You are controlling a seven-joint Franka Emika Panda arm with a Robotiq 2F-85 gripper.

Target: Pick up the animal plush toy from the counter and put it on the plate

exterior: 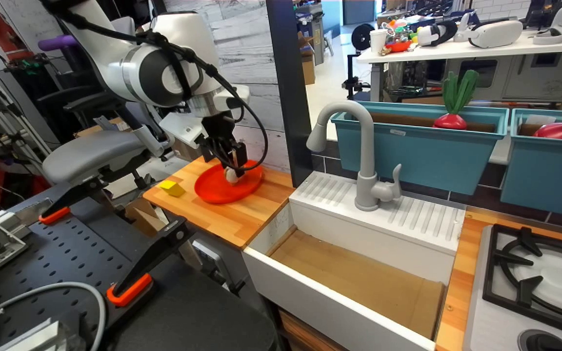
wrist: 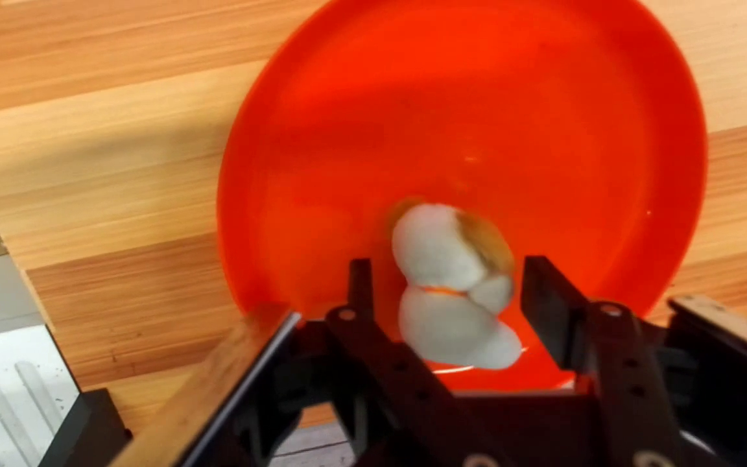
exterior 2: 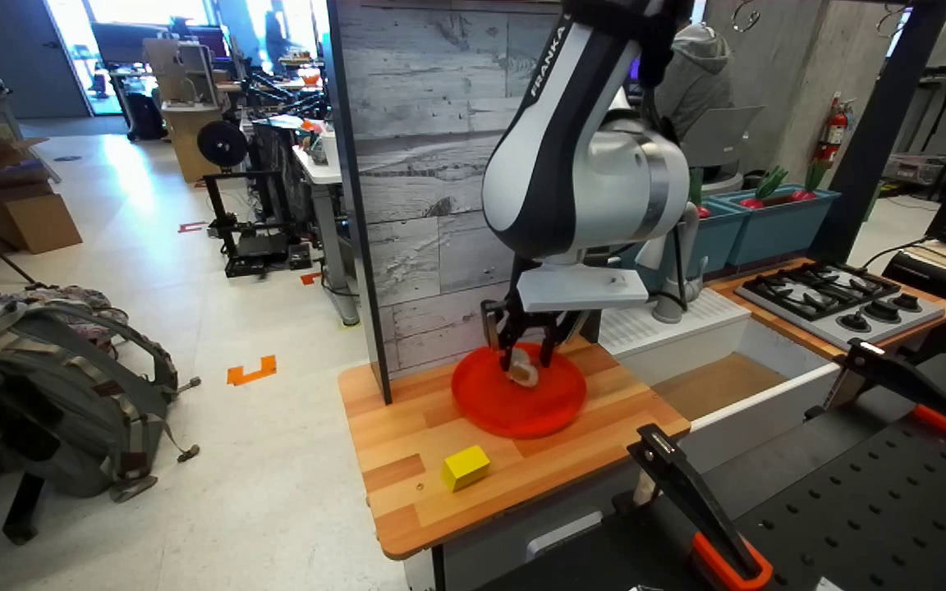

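Note:
The animal plush toy [wrist: 441,250] is small, whitish with brown patches and a thin orange line at its neck. It lies on the round red-orange plate [wrist: 477,117] and shows in both exterior views [exterior: 231,176] [exterior 2: 523,371]. The plate [exterior 2: 489,406] rests on the wooden counter [exterior 2: 403,431]. My gripper [wrist: 448,267] points down over the plate, its black fingers spread on both sides of the toy. In the wrist view a gap shows between the toy and each finger. In an exterior view the gripper [exterior 2: 527,361] partly covers the toy.
A yellow block [exterior 2: 466,468] lies on the counter near its front edge. A grey wooden wall panel [exterior 2: 432,246] stands behind the plate. The white sink [exterior: 339,297] with a grey faucet [exterior: 366,146] adjoins the counter. A black clamp [exterior: 154,258] sits on the dark table in front.

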